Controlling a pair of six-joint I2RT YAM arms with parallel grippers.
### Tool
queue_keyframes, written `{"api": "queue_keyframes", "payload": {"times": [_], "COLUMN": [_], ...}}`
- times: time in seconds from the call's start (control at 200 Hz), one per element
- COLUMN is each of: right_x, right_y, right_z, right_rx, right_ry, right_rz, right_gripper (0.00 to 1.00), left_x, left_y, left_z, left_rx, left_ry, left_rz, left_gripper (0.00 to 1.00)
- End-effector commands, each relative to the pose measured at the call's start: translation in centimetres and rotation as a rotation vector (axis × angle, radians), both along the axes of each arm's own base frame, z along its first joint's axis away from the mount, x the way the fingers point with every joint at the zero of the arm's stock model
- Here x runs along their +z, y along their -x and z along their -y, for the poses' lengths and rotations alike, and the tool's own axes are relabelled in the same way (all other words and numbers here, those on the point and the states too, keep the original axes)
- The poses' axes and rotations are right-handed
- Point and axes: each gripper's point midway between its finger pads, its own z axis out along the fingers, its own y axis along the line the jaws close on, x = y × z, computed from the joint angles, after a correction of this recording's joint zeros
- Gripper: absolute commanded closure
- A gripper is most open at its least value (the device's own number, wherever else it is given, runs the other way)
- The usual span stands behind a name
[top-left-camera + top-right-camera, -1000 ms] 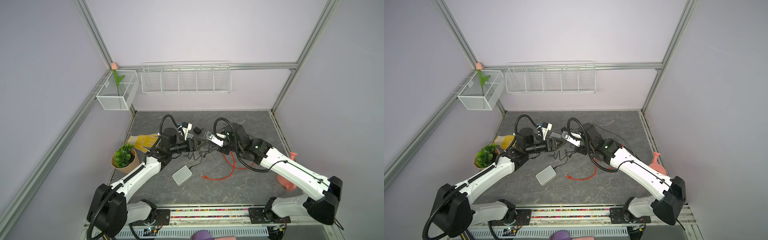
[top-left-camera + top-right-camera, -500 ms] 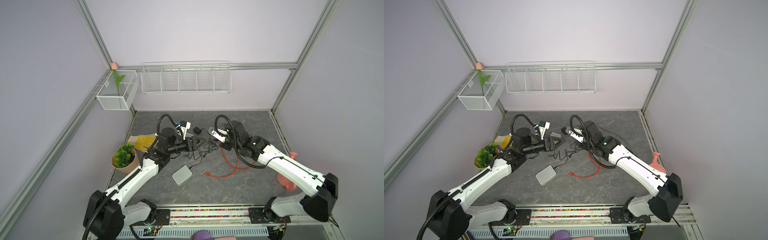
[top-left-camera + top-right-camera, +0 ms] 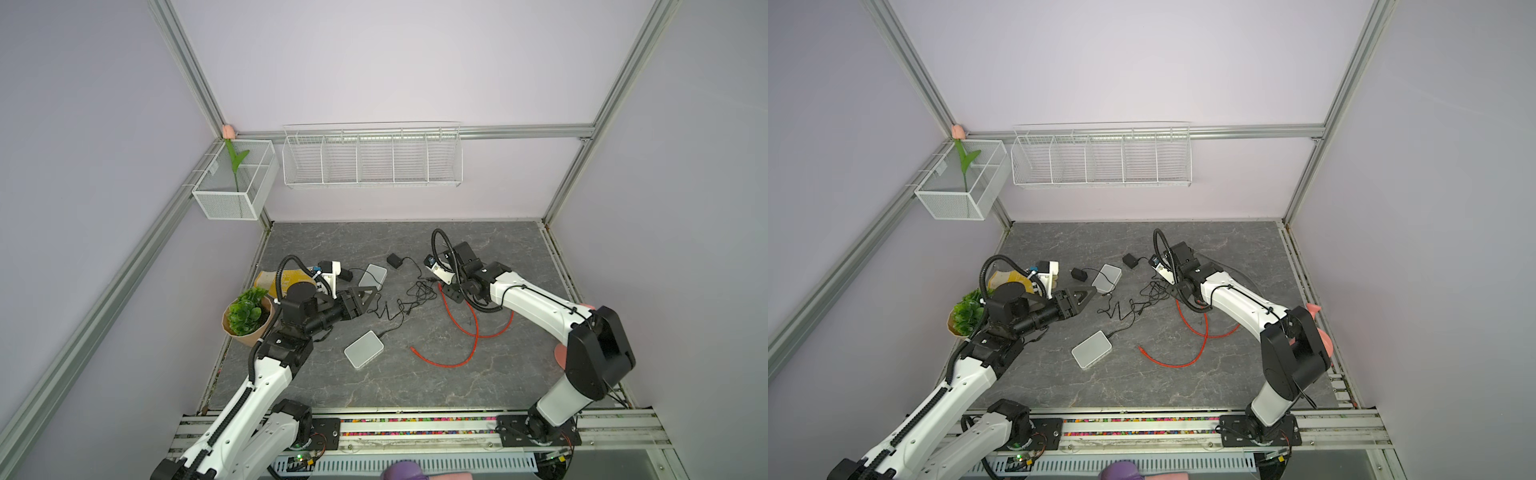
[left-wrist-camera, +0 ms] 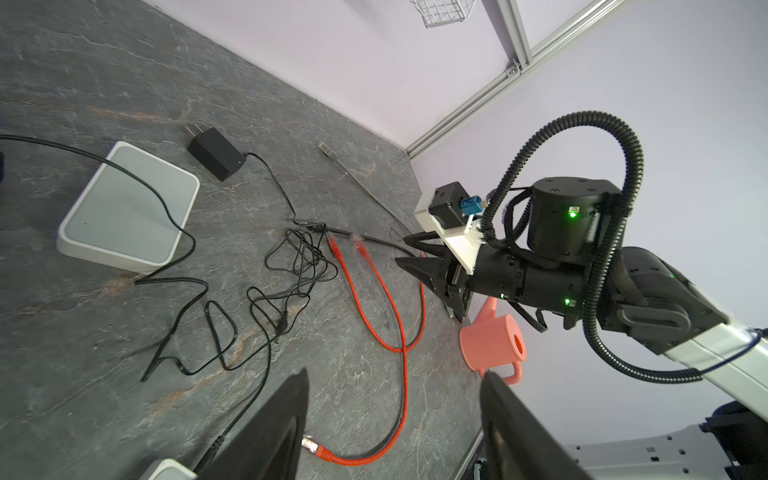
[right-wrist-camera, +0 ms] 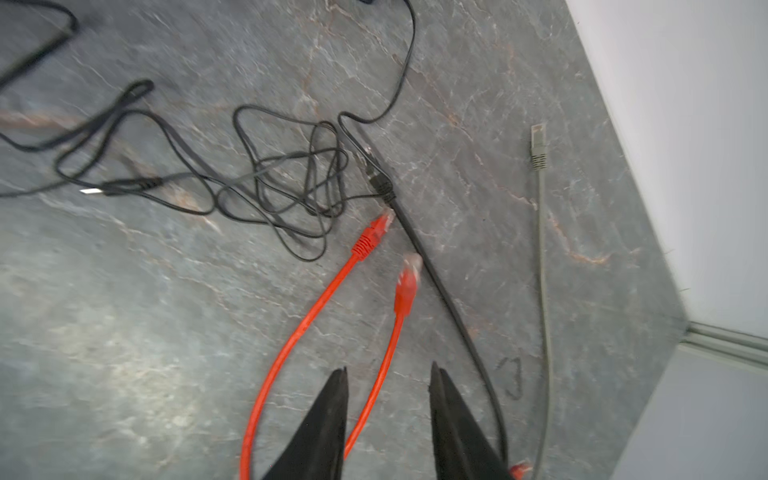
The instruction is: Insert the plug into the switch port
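Here's the right gripper (image 5: 388,386), jaws parted, the red cable (image 5: 374,399) running loose between them, nothing pinched. Its plug (image 5: 408,282) shows blurred just ahead, beside a black cable (image 5: 435,282) on the grey table (image 5: 124,332). Over to the left gripper (image 4: 395,374): spread wide, empty, tips high above the table, well clear of a white switch (image 3: 372,277). A second switch (image 3: 363,350) lies well apart from the plug.

left end effector (image 4: 395,399): jaws wide apart, arm reaching inward | right end effector (image 5: 388,370): jaws parted, tilted downward
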Motion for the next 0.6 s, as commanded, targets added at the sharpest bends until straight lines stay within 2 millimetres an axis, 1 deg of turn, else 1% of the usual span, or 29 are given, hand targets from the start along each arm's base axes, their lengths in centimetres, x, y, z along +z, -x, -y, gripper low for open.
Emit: {"api": "queue_keyframes", "payload": {"times": [0.0,0.07,0.12,0.17,0.265,0.345,0.385,0.405,0.46,0.595], "right_x": [3.0,3.7,3.7,3.2,0.4,-2.4,-3.6,-4.1,-5.8,-9.2], "right_y": [2.7,4.7,6.6,8.8,12.7,15.0,15.7,16.0,16.9,18.0], "right_z": [-2.5,-3.3,-4.3,-5.6,-7.5,-8.3,-8.5,-8.7,-9.1,-9.8], "right_rx": [0.047,0.078,0.119,0.165,0.222,0.225,0.222,0.221,0.226,0.222], "right_ry": [-0.184,-0.249,-0.300,-0.332,-0.331,-0.303,-0.288,-0.282,-0.249,-0.170], "right_rz": [-0.056,-0.092,-0.137,-0.194,-0.304,-0.377,-0.404,-0.414,-0.443,-0.483], "right_gripper": [0.55,0.52,0.51,0.51,0.51,0.52,0.53,0.53,0.54,0.54], "left_x": [-1.1,-1.5,-1.7,-2.2,-3.2,-4.1,-4.6,-4.2,-4.5,-5.0], "left_y": [0.2,0.3,0.5,0.7,0.8,1.1,1.2,1.5,1.9,2.8], "left_z": [-1.4,-1.9,-2.1,-2.2,-2.2,-2.2,-2.3,-2.4,-2.5,-2.8], "left_rx": [0.041,0.050,0.055,0.058,0.057,0.054,0.054,0.056,0.056,0.059], "left_ry": [-0.020,-0.022,-0.022,-0.023,-0.021,-0.026,-0.036,-0.033,-0.044,-0.043], "left_rz": [-0.024,-0.032,-0.035,-0.042,-0.062,-0.083,-0.097,-0.077,-0.082,-0.097], "left_gripper": [0.33,0.33,0.33,0.33,0.33,0.33,0.33,0.33,0.33,0.33]}}
